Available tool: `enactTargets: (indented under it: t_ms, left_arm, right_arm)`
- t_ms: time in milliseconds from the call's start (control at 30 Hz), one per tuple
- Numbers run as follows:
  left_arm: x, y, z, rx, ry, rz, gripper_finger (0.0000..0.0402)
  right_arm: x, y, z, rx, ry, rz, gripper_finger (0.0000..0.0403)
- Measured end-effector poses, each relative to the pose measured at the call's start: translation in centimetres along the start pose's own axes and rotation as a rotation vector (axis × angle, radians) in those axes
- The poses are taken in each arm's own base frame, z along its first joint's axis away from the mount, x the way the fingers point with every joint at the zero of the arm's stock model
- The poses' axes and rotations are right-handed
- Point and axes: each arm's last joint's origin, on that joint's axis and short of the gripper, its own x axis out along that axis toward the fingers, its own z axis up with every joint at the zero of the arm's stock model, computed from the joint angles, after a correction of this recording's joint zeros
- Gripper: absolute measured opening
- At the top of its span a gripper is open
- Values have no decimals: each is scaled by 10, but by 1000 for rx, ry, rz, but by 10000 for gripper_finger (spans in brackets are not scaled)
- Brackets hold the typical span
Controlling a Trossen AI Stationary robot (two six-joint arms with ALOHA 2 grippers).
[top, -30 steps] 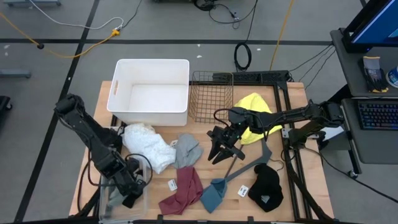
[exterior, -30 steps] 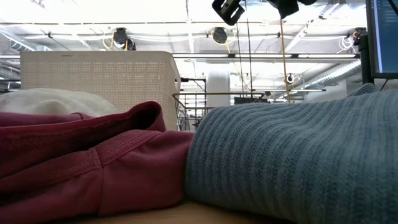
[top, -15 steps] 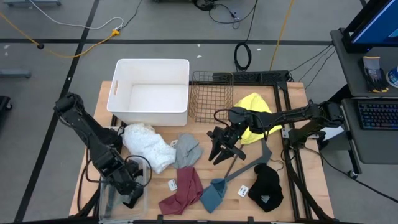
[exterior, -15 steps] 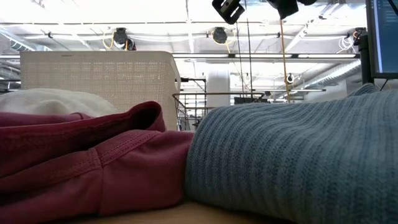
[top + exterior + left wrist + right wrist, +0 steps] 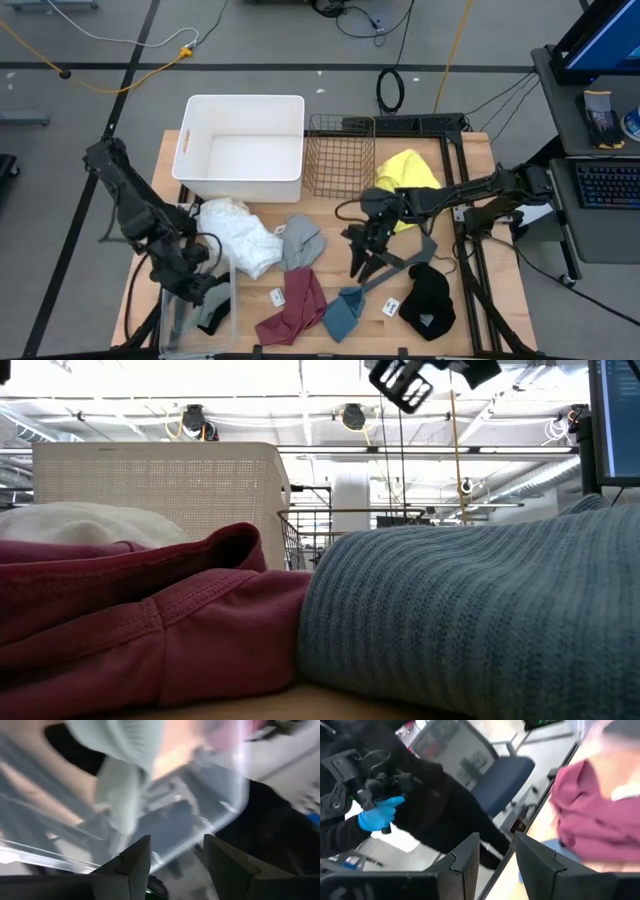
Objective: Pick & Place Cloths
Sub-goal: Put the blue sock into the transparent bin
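Teal-blue knit cloth (image 5: pixel 342 310) sits just below your right gripper (image 5: pixel 362 262) — fingers spread, empty — so drop straight, skip the dark hanger (image 5: pixel 400 262).

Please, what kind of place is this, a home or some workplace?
Most likely a robotics lab or workshop, not a home. Two robot arms work at a wooden table on a framed rig, cables run over a taped floor, and a computer keyboard sits at a desk beside it.

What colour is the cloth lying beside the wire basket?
Bright yellow cloth, clearest in the high view.
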Motion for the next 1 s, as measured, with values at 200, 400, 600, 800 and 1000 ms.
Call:
enactTargets:
  t_ms: [200, 400, 600, 800, 1000]
  left_arm:
    - [-20, -5, -4, 74, -24, -216, 150]
    - [-28, -17, -8, 253, -125, -432, 121]
    - [-38, -34, -15, 543, -299, -660, 102]
    - [-49, -45, -22, 850, -495, -794, 97]
    - [-55, -50, -26, 1071, -632, -827, 97]
  right_arm:
    - [12, 8, -9, 22, 58, 0, 116]
    - [22, 16, -13, -56, 84, 32, 116]
    - [32, 23, -17, -182, 93, 15, 116]
    - [42, 30, -21, -278, 96, -65, 116]
    - [49, 34, -29, -340, 141, -155, 116]
